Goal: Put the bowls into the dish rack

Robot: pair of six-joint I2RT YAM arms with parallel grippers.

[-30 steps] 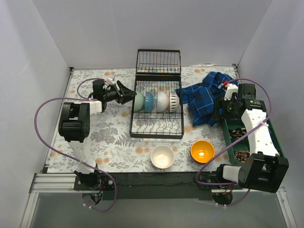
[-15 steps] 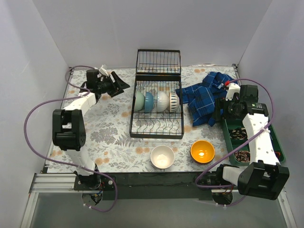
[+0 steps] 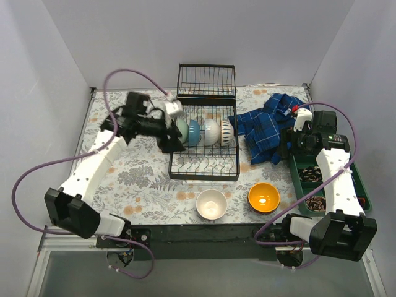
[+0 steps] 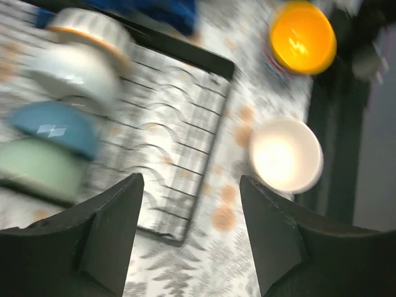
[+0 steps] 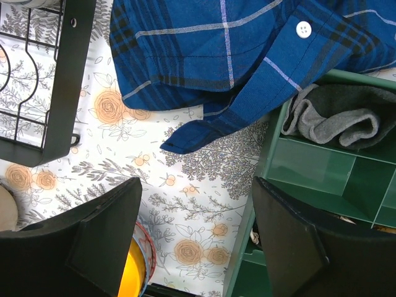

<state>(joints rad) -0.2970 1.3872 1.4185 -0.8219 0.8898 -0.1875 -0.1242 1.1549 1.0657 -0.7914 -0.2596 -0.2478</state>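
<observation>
The black wire dish rack (image 3: 205, 162) stands mid-table and holds several bowls on edge in a row: pale green (image 3: 181, 132), blue (image 3: 194, 132), white (image 3: 211, 131) and ribbed (image 3: 226, 132). A white bowl (image 3: 211, 203) and an orange bowl (image 3: 263, 197) sit on the cloth in front of the rack. Both show in the left wrist view, white (image 4: 285, 154) and orange (image 4: 302, 36). My left gripper (image 3: 171, 144) is open and empty above the rack's left edge. My right gripper (image 3: 286, 147) is open and empty between the blue shirt and the green tray.
A blue plaid shirt (image 3: 267, 122) lies right of the rack. A green compartment tray (image 3: 357, 185) with small items sits at the far right; a grey cloth (image 5: 334, 114) lies in it. White walls enclose the table on three sides.
My left arm has risen higher near the rack's left edge, its open gripper now pointing down. The right arm has barely moved.
</observation>
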